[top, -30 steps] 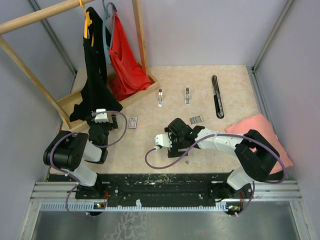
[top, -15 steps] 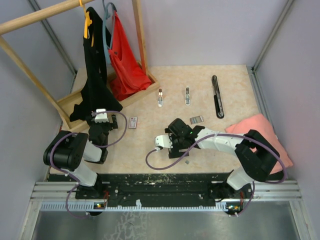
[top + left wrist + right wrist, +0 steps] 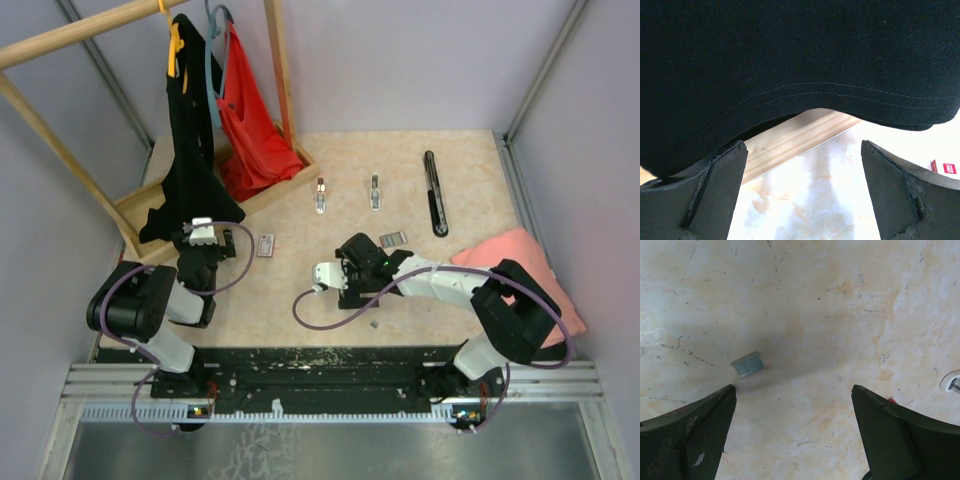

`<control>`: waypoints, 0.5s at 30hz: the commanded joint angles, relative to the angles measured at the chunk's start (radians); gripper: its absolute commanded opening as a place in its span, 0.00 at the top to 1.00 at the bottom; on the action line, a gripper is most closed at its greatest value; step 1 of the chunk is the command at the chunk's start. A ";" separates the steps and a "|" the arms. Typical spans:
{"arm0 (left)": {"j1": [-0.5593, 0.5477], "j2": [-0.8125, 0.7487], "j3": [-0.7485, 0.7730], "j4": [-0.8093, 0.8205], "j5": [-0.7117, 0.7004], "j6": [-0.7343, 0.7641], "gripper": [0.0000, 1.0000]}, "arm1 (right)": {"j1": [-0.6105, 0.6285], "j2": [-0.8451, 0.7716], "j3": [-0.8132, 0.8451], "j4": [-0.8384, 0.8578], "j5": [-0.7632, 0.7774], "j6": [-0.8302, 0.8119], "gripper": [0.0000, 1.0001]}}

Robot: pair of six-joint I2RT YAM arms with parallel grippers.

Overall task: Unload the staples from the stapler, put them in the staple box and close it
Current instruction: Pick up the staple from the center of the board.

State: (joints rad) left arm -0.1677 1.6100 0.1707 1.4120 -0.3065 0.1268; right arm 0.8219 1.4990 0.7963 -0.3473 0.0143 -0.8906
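Note:
The slim black stapler [image 3: 434,192] lies at the back right of the table, well apart from both grippers. A short grey strip of staples [image 3: 393,239] lies on the table just right of my right gripper [image 3: 352,264]. In the right wrist view a small grey strip of staples [image 3: 747,365] rests just beyond the left fingertip; my right gripper [image 3: 794,390] is open, with bare table between its fingers. My left gripper [image 3: 804,145] is open too and empty. It faces the hem of a black garment [image 3: 790,60]. In the top view my left gripper [image 3: 205,238] sits at the near left.
A wooden rack [image 3: 135,205] at the back left holds the black garment [image 3: 190,130] and a red one [image 3: 250,125]. Two silvery clips [image 3: 320,196] [image 3: 375,192] lie mid-table. A small red-and-white box [image 3: 265,245] lies near the left gripper. A pink cloth [image 3: 520,270] covers the right edge.
My right wrist has shifted slightly toward the back right. The left arm and the things on the table have not moved.

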 commanded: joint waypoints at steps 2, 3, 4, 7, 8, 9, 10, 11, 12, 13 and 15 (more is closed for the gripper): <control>0.006 0.002 0.013 0.022 0.001 -0.018 0.00 | -0.004 -0.001 0.001 0.030 -0.039 0.044 0.01; 0.006 0.002 0.013 0.022 0.001 -0.018 0.00 | -0.005 0.000 0.000 0.034 -0.043 0.046 0.01; 0.005 0.002 0.013 0.022 0.001 -0.018 0.00 | -0.005 0.002 0.000 0.041 -0.044 0.050 0.01; 0.005 0.002 0.013 0.022 0.001 -0.017 0.00 | -0.005 0.020 0.004 0.058 -0.039 0.068 0.01; 0.005 0.002 0.013 0.022 0.001 -0.018 0.00 | -0.005 0.029 0.004 0.067 -0.031 0.074 0.01; 0.005 0.002 0.013 0.022 0.001 -0.018 0.00 | -0.005 0.036 0.004 0.079 -0.018 0.079 0.01; 0.005 0.002 0.014 0.021 0.001 -0.017 0.00 | -0.005 0.044 0.004 0.093 -0.002 0.084 0.01; 0.005 0.002 0.014 0.021 0.001 -0.017 0.00 | -0.005 0.052 0.004 0.106 0.014 0.088 0.01; 0.005 0.002 0.013 0.022 0.001 -0.017 0.00 | -0.005 0.061 0.004 0.115 0.029 0.089 0.01; 0.006 0.002 0.013 0.022 0.001 -0.017 0.00 | -0.004 0.068 0.004 0.123 0.038 0.090 0.01; 0.005 0.002 0.013 0.022 0.001 -0.017 0.00 | -0.005 0.077 0.004 0.132 0.048 0.091 0.01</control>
State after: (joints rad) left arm -0.1677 1.6100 0.1707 1.4124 -0.3065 0.1272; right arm 0.8215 1.5303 0.8001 -0.2577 0.0174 -0.8230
